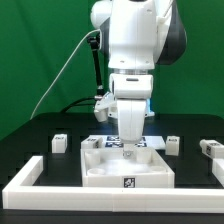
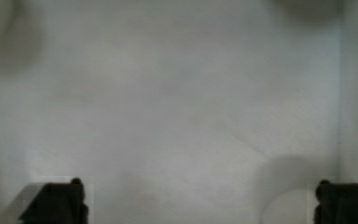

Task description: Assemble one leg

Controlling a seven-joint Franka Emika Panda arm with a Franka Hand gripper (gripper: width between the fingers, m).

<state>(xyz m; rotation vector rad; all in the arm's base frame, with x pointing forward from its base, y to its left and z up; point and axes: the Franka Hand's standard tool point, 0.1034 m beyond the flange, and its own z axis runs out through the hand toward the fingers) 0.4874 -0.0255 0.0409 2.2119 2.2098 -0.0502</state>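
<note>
The exterior camera stands across the table [image 1: 40, 140] from the arm [image 1: 135, 45], facing it head-on from slightly above the white panel [image 1: 105, 170], at middling distance. The wrist camera looks out between the gripper [image 2: 197, 203] fingers, so near the panel that blurred white fills it. Apparently the panel and the gripper fingers are all the two views share.

bright even exterior view; blurred, dim grey wrist view

No legible text; only coded square tags [image 1: 128, 182] on the small blocks, plate and panel [image 1: 100, 172].
</note>
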